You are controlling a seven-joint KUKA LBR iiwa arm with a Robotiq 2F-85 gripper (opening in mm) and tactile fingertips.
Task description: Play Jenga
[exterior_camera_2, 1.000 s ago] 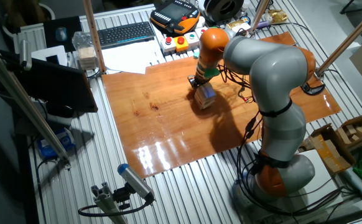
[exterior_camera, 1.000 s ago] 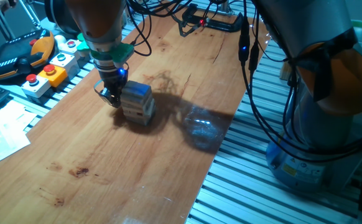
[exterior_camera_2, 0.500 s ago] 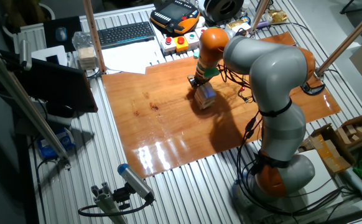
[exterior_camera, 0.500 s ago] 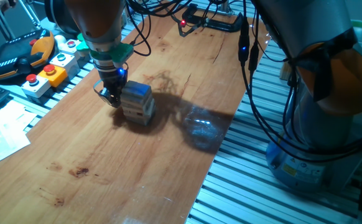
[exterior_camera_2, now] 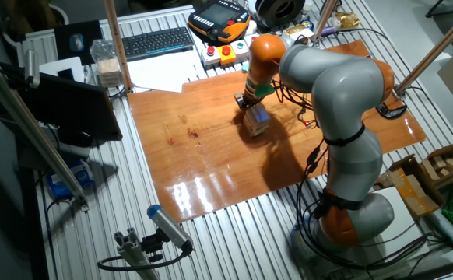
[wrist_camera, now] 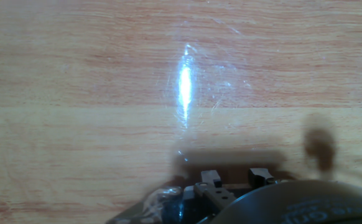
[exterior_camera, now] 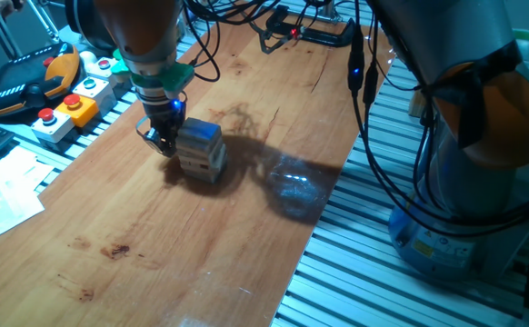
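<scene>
The Jenga tower (exterior_camera: pixel 201 150) of pale wood blocks stands on the wooden table top (exterior_camera: pixel 155 245), its top lit bluish. My gripper (exterior_camera: pixel 163 138) points down right beside the tower's left side, low and close to the table; whether it touches a block I cannot tell. From the other side the tower (exterior_camera_2: pixel 256 120) sits just below the gripper (exterior_camera_2: pixel 244 103). The hand view shows only bare table wood, with two fingertips (wrist_camera: pixel 210 179) a little apart at the bottom edge and nothing visible between them. The tower is out of that view.
Coloured push-button boxes (exterior_camera: pixel 69 107) and an orange pendant (exterior_camera: pixel 28 82) lie off the table's far left edge. A keyboard (exterior_camera_2: pixel 158 43) and papers (exterior_camera_2: pixel 160 74) sit behind the board. Cables (exterior_camera: pixel 364 82) hang at the right, near the arm's base (exterior_camera_2: pixel 351 218).
</scene>
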